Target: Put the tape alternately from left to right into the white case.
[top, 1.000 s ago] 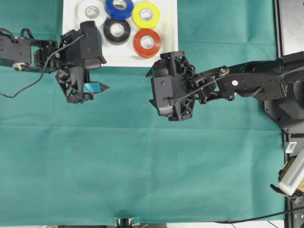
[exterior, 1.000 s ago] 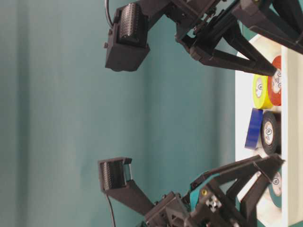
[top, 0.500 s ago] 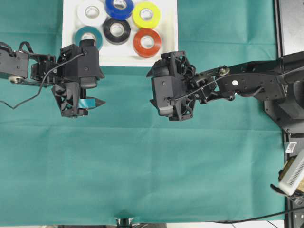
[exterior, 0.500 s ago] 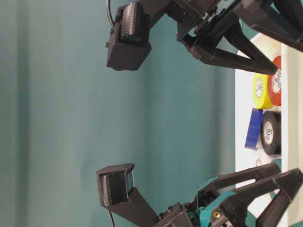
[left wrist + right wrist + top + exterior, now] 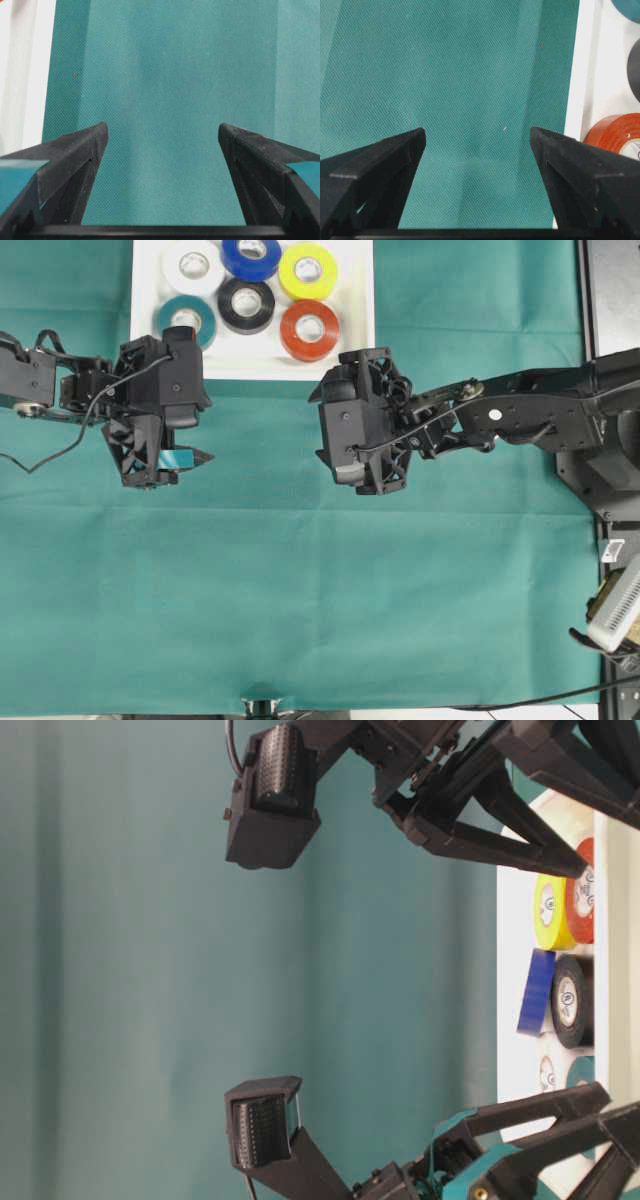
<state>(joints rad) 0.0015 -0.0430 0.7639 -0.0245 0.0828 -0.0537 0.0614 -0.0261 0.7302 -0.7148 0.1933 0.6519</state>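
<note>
1. all six small ring-shaped tape rolls [image 5: 248, 290] lay inside the shallow white plastic case [image 5: 355, 345].
2. your left tool [image 5: 168, 467] and right tool [image 5: 365, 480] hung released, empty.
3. those rolls looked light and stiff; pinch across the rim.

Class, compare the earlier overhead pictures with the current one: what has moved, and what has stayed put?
The left gripper, jaws open and empty, has drawn back from the large shallow white plastic case, uncovering the teal ring-shaped roll of tape it had hidden. The right gripper, also open, has not moved, and all six rolls lie in the case as before.
</note>
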